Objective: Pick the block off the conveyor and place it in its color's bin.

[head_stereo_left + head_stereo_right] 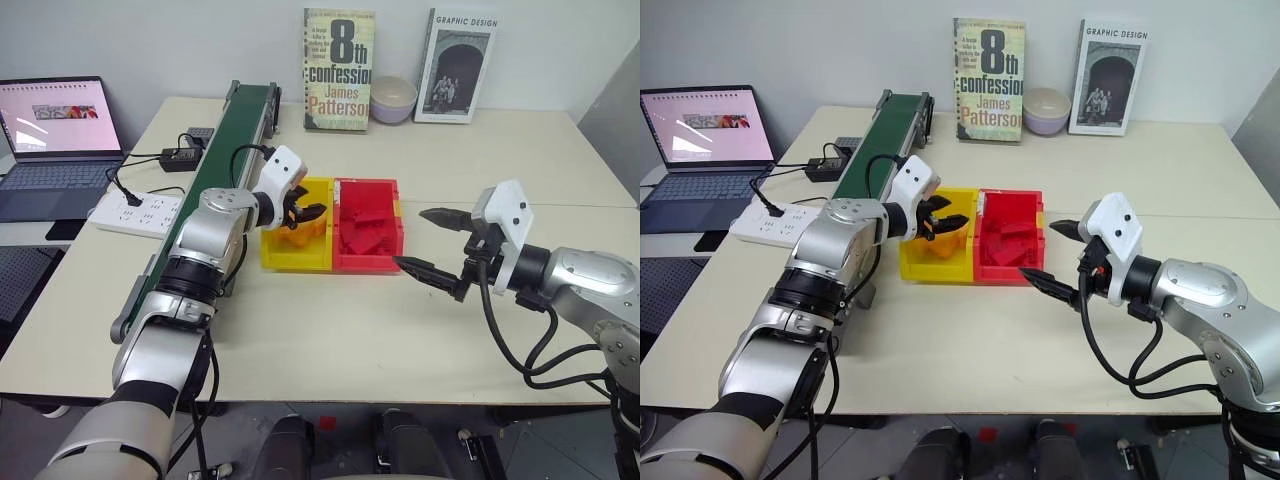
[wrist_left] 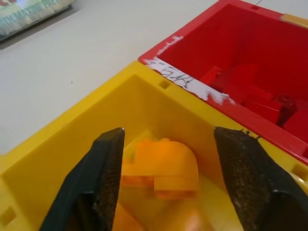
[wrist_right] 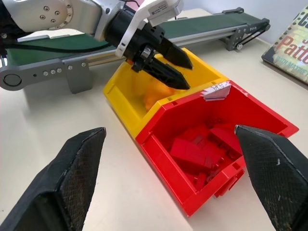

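I see a pale table (image 1: 400, 330) against a white wall, with two books (image 1: 338, 70), a bowl (image 1: 393, 99), a laptop (image 1: 55, 140) and a power strip (image 1: 135, 212) around the conveyor (image 1: 225, 150). My left gripper (image 2: 168, 183) hangs released over the yellow bin (image 1: 270, 255), the block (image 2: 161, 168) lying loose inside between its spread fingers. My right gripper (image 1: 430, 243) gapes empty beside the red bin (image 1: 390, 262) of red bricks (image 3: 197, 149), nothing blocking either.

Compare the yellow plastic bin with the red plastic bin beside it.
The yellow plastic bin holds yellow-orange bricks; the red plastic bin holds dark red bricks. The left tool hangs open over the yellow bin; nothing hangs over the red bin. Both are open-topped, rectangular, similar in size, touching side by side.
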`<state>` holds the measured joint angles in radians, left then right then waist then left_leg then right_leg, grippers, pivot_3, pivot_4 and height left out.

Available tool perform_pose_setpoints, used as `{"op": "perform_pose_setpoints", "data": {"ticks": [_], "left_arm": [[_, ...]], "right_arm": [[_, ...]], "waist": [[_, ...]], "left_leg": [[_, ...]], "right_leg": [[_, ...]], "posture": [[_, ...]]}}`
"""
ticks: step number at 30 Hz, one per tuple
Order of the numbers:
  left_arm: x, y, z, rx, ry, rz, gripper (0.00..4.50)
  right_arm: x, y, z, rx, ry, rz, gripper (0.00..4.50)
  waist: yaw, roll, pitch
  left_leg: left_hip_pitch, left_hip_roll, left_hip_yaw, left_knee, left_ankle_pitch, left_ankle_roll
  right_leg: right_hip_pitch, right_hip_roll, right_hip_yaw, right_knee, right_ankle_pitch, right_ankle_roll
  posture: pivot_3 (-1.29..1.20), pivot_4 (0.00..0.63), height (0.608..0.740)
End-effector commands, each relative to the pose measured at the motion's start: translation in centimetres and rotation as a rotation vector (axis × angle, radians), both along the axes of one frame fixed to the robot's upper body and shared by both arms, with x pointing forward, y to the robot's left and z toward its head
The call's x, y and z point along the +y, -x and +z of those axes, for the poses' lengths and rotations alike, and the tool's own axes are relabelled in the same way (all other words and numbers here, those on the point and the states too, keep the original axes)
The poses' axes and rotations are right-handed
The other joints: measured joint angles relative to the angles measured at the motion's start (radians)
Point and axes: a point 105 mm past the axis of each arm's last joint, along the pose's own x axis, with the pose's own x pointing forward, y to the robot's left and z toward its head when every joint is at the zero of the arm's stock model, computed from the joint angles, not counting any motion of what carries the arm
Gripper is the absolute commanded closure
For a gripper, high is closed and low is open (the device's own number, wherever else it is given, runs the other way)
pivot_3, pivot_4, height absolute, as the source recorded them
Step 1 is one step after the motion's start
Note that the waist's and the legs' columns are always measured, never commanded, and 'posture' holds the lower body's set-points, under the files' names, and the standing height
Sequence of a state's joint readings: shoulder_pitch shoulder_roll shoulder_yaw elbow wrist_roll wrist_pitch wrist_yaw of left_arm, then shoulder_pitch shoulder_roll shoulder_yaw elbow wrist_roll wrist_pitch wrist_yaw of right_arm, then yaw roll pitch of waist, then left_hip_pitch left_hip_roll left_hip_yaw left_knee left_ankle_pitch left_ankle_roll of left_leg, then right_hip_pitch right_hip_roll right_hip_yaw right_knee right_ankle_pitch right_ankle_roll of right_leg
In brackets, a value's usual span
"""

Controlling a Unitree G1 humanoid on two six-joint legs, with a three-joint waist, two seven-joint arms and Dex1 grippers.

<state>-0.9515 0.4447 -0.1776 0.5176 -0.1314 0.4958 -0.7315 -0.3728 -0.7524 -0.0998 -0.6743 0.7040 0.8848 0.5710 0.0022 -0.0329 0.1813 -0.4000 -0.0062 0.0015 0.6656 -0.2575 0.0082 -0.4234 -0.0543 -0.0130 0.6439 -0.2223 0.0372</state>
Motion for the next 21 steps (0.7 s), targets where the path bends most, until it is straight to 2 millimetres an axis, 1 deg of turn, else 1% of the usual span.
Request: {"op": "perform_pose_setpoints", "data": {"ticks": [1, 4, 5, 6, 8, 11, 14, 21], "left_arm": [[0.6, 0.0, 2.2, -0.061, 0.028, 0.008, 0.66], [0.9, 0.3, 2.3, -0.061, 0.042, 0.006, 0.13], [1.1, 0.5, 2.4, -0.057, 0.052, 0.003, 0.02], [1.6, 0.8, 2.7, -0.057, 0.053, 0.001, 0.02], [3.2, 2.1, 3.0, -0.051, 0.030, -0.020, 0.02], [5.9, 4.7, 3.7, -0.047, -0.004, -0.062, 0.02], [7.9, 7.0, 4.3, -0.044, -0.026, -0.084, 0.02], [10.0, 10.0, 5.2, -0.035, -0.017, -0.059, 0.02]], "right_arm": [[-0.2, 0.0, 1.4, -0.058, -0.006, -0.001, 0.00], [0.0, -0.1, 1.5, -0.057, -0.010, 0.013, 0.00], [0.1, -0.2, 1.5, -0.054, -0.015, 0.021, 0.00], [0.1, -0.4, 1.5, -0.051, -0.020, 0.032, 0.00], [0.3, -0.7, 1.7, -0.047, -0.035, 0.056, 0.00], [0.4, -1.0, 2.1, -0.037, -0.057, 0.098, 0.00], [0.4, -1.4, 2.2, -0.027, -0.068, 0.129, 0.00], [0.7, -2.7, 2.4, -0.006, -0.084, 0.176, 0.00]], "waist": [[0.000, 0.000, 0.000], [-0.002, 0.000, 0.000], [-0.001, 0.000, 0.000], [-0.002, 0.000, 0.000], [-0.006, 0.000, 0.000], [-0.014, 0.000, 0.000], [-0.020, 0.000, 0.000], [-0.002, 0.000, 0.000]], "left_leg": [[0.000, 0.000, 0.000, 0.000, 0.000, 0.000], [0.000, 0.000, 0.000, 0.000, 0.000, 0.000], [0.000, 0.000, 0.000, 0.000, 0.000, 0.000], [0.000, 0.000, 0.000, 0.000, 0.000, 0.000], [0.000, 0.000, 0.000, 0.000, 0.000, 0.000], [0.001, 0.001, 0.001, -0.001, 0.000, 0.000], [0.001, 0.003, 0.000, -0.001, 0.000, 0.000], [0.001, 0.001, -0.001, 0.000, 0.000, 0.000]], "right_leg": [[0.000, 0.000, 0.000, 0.000, 0.000, 0.000], [0.000, 0.000, 0.000, 0.000, 0.000, 0.000], [0.000, 0.000, 0.000, 0.000, 0.000, 0.000], [0.000, 0.000, 0.000, 0.000, 0.000, 0.000], [0.000, 0.000, 0.000, 0.000, 0.000, 0.000], [0.000, 0.000, 0.001, 0.001, 0.000, 0.000], [-0.001, 0.000, 0.002, 0.001, 0.000, 0.000], [0.001, 0.000, 0.000, 0.000, 0.000, -0.001]], "posture": [[0.00, 0.150, 0.740], [0.00, 0.150, 0.740], [0.00, 0.150, 0.740], [0.00, 0.150, 0.740], [0.00, 0.150, 0.740], [0.00, 0.150, 0.740], [0.00, 0.150, 0.740], [0.00, 0.150, 0.740]]}}
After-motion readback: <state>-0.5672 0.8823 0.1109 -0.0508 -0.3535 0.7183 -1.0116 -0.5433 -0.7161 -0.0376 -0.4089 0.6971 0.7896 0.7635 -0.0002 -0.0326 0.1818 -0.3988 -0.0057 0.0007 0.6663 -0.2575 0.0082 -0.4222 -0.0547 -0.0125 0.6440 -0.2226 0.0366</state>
